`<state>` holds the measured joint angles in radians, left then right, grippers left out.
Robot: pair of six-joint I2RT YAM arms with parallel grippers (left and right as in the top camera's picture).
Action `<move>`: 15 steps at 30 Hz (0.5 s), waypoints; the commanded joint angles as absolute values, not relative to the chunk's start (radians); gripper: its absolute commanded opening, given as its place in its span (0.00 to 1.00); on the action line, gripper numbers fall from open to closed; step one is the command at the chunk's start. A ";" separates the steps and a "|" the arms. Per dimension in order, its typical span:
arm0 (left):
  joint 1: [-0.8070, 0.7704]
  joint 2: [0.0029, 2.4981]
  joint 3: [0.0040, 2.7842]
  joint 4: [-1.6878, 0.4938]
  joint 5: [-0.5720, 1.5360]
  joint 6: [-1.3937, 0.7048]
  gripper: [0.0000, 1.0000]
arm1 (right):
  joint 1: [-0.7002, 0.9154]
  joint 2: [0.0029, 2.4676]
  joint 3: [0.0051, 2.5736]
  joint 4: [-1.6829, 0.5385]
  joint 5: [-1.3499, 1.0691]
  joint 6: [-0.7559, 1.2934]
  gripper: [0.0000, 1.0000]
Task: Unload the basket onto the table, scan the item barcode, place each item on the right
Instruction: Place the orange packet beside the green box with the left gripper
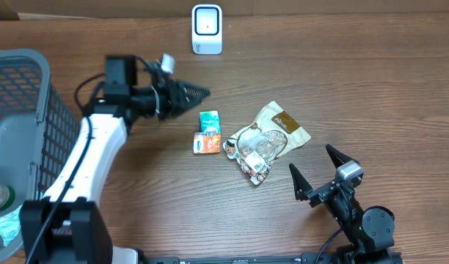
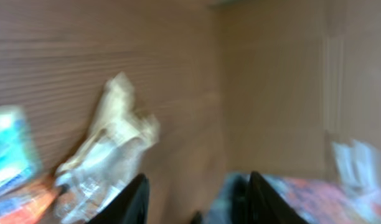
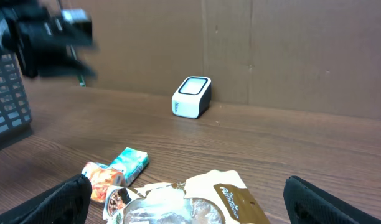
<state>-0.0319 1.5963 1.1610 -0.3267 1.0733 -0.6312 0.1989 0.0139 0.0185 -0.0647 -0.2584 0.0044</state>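
Jaws left: apart, view blurred | jaws right: wide | pouch (image 1: pixel 272 136) barcode unreadable

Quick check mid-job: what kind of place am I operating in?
Probably a mock retail checkout: a white barcode scanner on the wooden table, a grey mesh shopping basket at its edge, and small snack packets laid out.

The fixed overhead camera looks straight down on the whole wooden tabletop (image 1: pixel 371 88), taking in the white scanner (image 1: pixel 207 29) at its far edge and the snack packets (image 1: pixel 254 143) at centre. The right wrist camera sits low at the near side, facing across those same packets to the scanner and the cardboard wall (image 3: pixel 290 50) behind. The left wrist camera, blurred, looks from close above the tabletop and shares the packets, tabletop and cardboard wall with both.
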 commanded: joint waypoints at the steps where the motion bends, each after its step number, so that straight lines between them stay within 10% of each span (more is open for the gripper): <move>1: 0.016 1.505 1.196 -0.169 1.354 -0.881 0.37 | 0.203 0.003 0.008 -0.059 -0.256 0.008 1.00; 7: 0.046 1.490 1.196 0.153 1.458 -1.277 0.34 | 0.203 0.003 0.008 -0.059 -0.256 0.008 1.00; 15: 0.046 1.490 1.196 0.244 1.487 -1.417 0.04 | 0.203 0.003 0.008 -0.059 -0.256 0.008 1.00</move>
<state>0.0460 1.4960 1.1862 0.2409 1.4380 -1.3228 0.1989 0.0139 0.0185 -0.0639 -0.2581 0.0040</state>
